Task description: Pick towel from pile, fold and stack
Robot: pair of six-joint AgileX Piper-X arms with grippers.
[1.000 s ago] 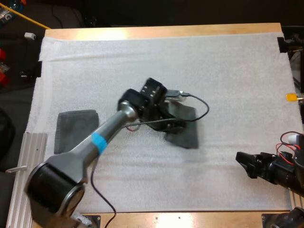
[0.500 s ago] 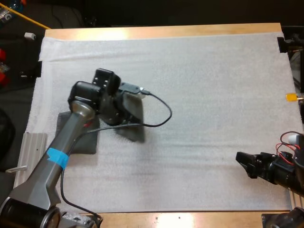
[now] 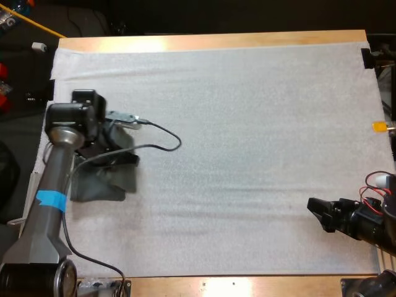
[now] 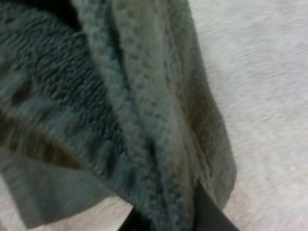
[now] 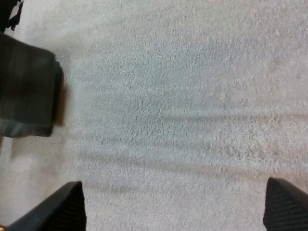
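High view overlooks the mat point(image 3: 247, 124); left wrist view hugs the towel point(image 4: 144, 120).

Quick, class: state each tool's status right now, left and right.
Left tool: closed, holding the towel.
Right tool: open, holding nothing.

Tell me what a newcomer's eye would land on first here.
The left gripper, shut on a dark towel, holds it over the folded stack at the left edge of the mat. Next, the right gripper, open over bare mat at the near right.
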